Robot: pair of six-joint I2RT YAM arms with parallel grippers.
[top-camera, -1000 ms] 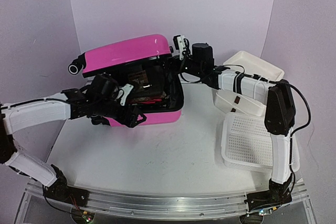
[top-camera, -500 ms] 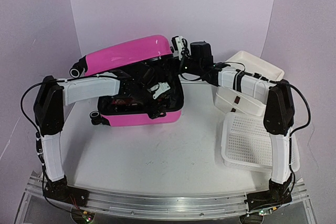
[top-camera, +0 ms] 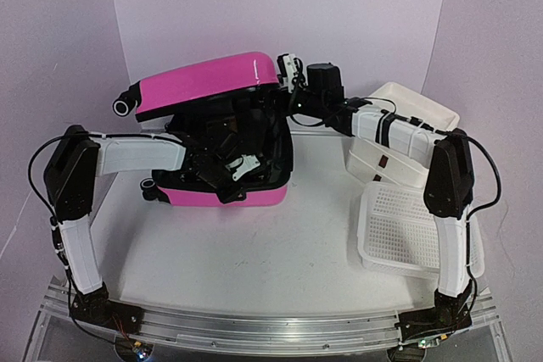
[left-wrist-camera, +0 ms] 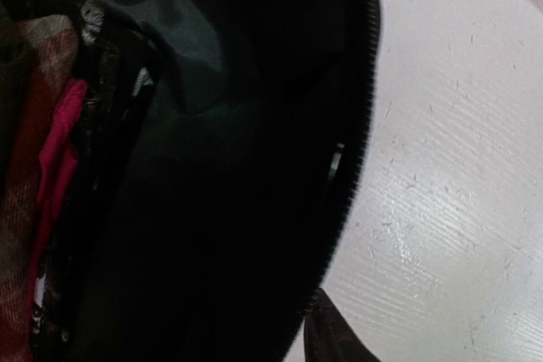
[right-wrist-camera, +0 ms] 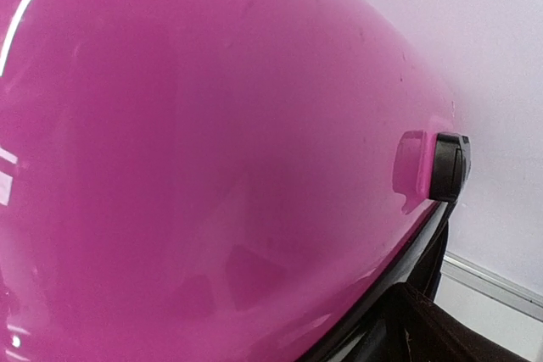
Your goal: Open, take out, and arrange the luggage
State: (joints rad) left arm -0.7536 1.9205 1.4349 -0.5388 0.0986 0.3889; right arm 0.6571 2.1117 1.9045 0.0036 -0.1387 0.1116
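The hot-pink luggage (top-camera: 204,82) stands at the back of the table with its lid raised and its base (top-camera: 254,195) flat. My right gripper (top-camera: 291,71) sits at the lid's right end, jaws wide apart. One dark finger (right-wrist-camera: 441,328) lies under the rim, and pink shell (right-wrist-camera: 212,150) fills that view. My left gripper (top-camera: 240,167) reaches into the opening over the front wall. Its view shows black lining (left-wrist-camera: 237,209), red and plaid fabric (left-wrist-camera: 51,142), the zip band (left-wrist-camera: 361,125) and one fingertip (left-wrist-camera: 335,341). Its jaw gap is hidden.
A white plastic drawer stack (top-camera: 399,137) stands right of the case, under my right forearm. A white mesh basket (top-camera: 407,231) lies in front of it at the right edge. A black wheel (top-camera: 121,108) sticks out at the lid's left end. Walls close behind.
My left gripper went lower into the case's opening and partly closed. The right gripper and raised lid stayed put.
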